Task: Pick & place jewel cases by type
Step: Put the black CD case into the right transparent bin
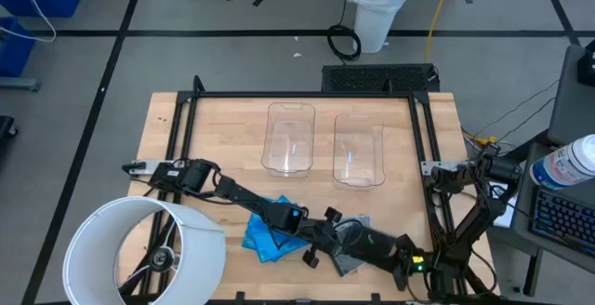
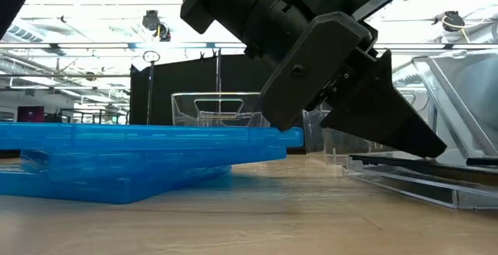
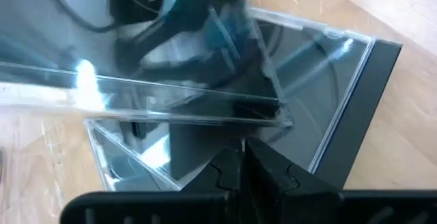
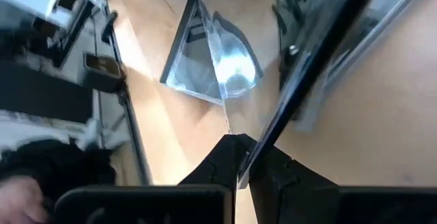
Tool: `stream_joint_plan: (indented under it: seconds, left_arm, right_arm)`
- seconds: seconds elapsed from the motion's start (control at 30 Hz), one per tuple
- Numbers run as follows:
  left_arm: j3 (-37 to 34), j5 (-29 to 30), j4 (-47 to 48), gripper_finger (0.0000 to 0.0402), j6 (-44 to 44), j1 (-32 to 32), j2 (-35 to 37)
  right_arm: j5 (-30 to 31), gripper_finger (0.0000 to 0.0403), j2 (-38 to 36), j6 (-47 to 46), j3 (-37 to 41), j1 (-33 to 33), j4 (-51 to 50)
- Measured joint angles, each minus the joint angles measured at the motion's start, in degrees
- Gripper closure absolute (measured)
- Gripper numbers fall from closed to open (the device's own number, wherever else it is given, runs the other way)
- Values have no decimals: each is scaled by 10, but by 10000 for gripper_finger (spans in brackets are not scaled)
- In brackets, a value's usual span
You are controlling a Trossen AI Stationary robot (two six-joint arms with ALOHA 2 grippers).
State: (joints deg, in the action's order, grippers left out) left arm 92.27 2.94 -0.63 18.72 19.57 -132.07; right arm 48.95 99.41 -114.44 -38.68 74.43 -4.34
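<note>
R gripper [image 4: 239, 157] jaws pinching smoky jewel case [image 4: 321, 60] edge, wood table [image 4: 382, 115]

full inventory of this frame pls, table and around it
blue jewel cases: a small stack, count unclear, translucent blue, near edge of table, left of centre
grey jewel cases: count unclear, smoky grey, near edge, right of the blue ones
clear bins: two, clear, side by side mid-table
table: one, light wood
white bin: one, on floor beyond table
lampshade: one, white, near-left corner
left gripper: shut, at the grey cases
right gripper: shut on a grey case edge
</note>
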Motion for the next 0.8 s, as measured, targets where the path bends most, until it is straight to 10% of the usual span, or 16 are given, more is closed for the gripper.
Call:
stream_joint_plan:
  seconds: [0.8]
  left_arm:
    - [0,2,20,371,23,26,17]
  right_arm:
    - [50,394,-139,300,0,-11,-15]
